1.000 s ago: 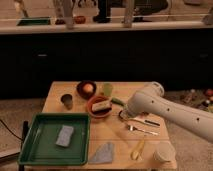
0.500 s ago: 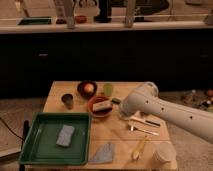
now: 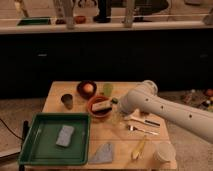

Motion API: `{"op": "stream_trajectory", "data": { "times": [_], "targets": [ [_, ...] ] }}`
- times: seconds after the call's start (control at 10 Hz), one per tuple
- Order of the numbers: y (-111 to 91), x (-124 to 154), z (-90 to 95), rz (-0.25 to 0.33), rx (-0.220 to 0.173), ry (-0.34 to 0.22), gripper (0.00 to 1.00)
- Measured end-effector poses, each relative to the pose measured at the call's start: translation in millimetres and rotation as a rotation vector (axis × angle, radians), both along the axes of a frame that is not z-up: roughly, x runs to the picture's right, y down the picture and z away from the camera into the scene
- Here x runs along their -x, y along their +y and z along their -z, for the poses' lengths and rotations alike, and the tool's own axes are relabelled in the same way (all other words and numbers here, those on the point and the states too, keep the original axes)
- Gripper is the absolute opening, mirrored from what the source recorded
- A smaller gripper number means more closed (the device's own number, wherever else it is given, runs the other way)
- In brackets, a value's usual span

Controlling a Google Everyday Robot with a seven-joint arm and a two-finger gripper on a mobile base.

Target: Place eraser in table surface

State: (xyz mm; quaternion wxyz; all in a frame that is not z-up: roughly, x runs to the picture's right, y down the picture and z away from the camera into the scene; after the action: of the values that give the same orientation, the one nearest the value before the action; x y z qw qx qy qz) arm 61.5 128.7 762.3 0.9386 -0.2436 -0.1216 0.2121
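The eraser [image 3: 100, 106], a pale block with a dark band, lies in a red-orange bowl [image 3: 93, 112] near the middle of the wooden table [image 3: 115, 140]. My white arm [image 3: 165, 112] reaches in from the right. The gripper [image 3: 114, 102] is at the arm's left end, just right of the bowl's rim and close beside the eraser. Whether it touches the eraser does not show.
A green tray [image 3: 45, 150] with a grey sponge [image 3: 65, 135] sits front left. A dark bowl holding an orange ball [image 3: 87, 88], a green cup [image 3: 107, 89] and a dark cup [image 3: 67, 100] stand behind. Cutlery [image 3: 142, 125], a banana [image 3: 139, 148], a white cup [image 3: 164, 152] and a grey cloth [image 3: 103, 153] lie front right.
My arm has moved slightly left, bringing the gripper a little closer to the red-orange bowl with the eraser.
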Motion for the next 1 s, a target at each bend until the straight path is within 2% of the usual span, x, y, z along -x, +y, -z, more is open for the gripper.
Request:
{"op": "stream_trajectory", "data": {
  "times": [0.1,0.5,1.0],
  "targets": [
    [-1.4,14.2,-0.9,0.058,-0.002,-0.018,0.80],
    [-11.5,42.2,-1.0,0.190,-0.011,-0.040,0.80],
    [-24.7,60.8,-7.3,0.319,-0.012,-0.084,0.80]
  ]
}}
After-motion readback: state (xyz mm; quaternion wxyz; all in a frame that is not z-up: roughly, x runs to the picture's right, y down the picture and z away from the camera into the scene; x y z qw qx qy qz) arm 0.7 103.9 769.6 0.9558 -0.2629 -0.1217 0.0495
